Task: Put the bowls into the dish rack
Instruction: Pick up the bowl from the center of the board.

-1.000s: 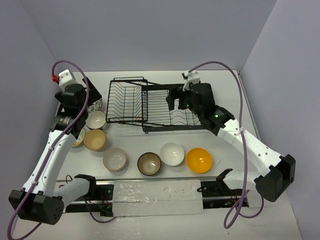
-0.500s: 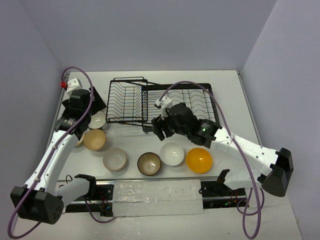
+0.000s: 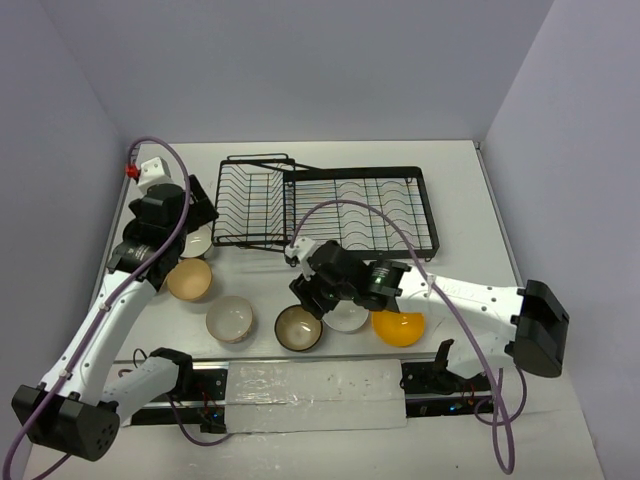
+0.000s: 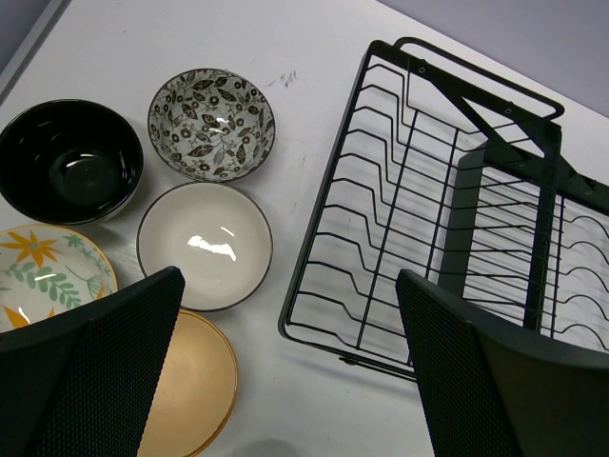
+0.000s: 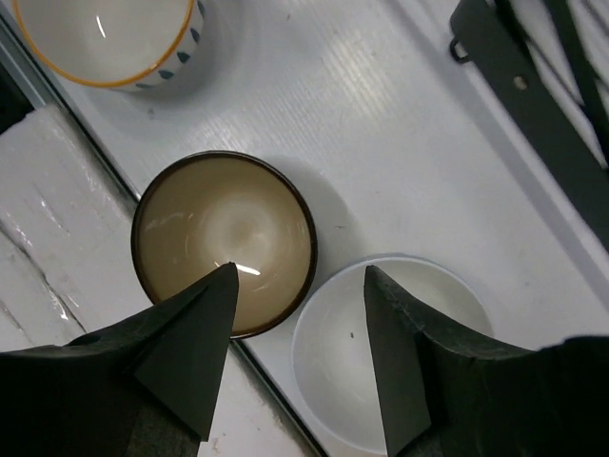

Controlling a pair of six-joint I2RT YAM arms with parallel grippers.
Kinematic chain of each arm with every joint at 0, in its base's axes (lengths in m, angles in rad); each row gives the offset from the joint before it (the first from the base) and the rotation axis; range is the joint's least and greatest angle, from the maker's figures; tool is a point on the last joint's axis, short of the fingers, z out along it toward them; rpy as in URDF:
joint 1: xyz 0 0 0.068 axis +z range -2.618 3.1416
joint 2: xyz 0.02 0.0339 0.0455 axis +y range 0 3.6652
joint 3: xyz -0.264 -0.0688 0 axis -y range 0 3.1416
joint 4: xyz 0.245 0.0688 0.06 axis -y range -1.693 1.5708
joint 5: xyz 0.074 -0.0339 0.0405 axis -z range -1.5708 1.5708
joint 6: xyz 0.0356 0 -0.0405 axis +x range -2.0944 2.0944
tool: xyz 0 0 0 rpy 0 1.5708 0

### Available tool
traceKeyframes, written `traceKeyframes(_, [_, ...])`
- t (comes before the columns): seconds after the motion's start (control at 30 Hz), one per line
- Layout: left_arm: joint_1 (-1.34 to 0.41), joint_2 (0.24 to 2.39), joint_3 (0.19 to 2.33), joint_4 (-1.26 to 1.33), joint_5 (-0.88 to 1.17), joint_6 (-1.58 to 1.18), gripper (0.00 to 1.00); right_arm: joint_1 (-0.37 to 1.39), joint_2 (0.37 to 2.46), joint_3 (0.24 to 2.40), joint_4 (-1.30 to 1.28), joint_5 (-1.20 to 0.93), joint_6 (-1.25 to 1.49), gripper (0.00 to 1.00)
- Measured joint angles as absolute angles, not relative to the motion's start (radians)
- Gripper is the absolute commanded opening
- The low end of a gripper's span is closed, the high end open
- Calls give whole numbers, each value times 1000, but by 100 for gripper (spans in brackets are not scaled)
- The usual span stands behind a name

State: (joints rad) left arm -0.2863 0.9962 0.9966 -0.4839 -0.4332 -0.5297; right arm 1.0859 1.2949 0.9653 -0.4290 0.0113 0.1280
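Note:
The black wire dish rack (image 3: 330, 205) stands at the back and holds no bowls. In a front row are a cream bowl (image 3: 229, 318), a brown bowl (image 3: 298, 327), a white bowl (image 3: 350, 318) and an orange-yellow bowl (image 3: 398, 325). My right gripper (image 3: 308, 290) is open and empty, above the brown bowl (image 5: 224, 243) and the white bowl (image 5: 333, 371), with the gripper (image 5: 301, 268) over their adjoining rims. My left gripper (image 3: 195, 205) is open and empty, as the left wrist view (image 4: 288, 276) shows. It hangs over the table between the rack's left end (image 4: 457, 219) and a dark-rimmed white bowl (image 4: 205, 245) and tan bowl (image 4: 190, 381).
At far left are a black bowl (image 4: 67, 160), a grey floral bowl (image 4: 211, 124) and a flower-painted cream bowl (image 4: 43, 271). A white padded strip (image 3: 315, 385) runs along the near edge between the arm bases. Walls close in the left, back and right sides.
My right arm has swung from over the rack's right part forward and left, down to the brown and white bowls. My left gripper has shifted slightly right, toward the rack's left end.

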Motion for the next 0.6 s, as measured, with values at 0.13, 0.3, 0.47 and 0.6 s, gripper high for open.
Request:
traceKeyframes(0.13, [-296,996,997,-483,-435,-524,99,1119,1351,940,-405,1,137,63])
traceKeyframes(0.3, [-306,996,996,-483,-435,-517,99,1139,1417,941,-378,-17,133,62])
traceKeyframes(0.47, [-319,996,994,-483,-441,-516,99,1139,1487,954,-353,-22,113,62])
traceKeyframes(0.6, [-330,995,991,-484,-453,-513,99,1139,1539,975,-340,-22,95,62])
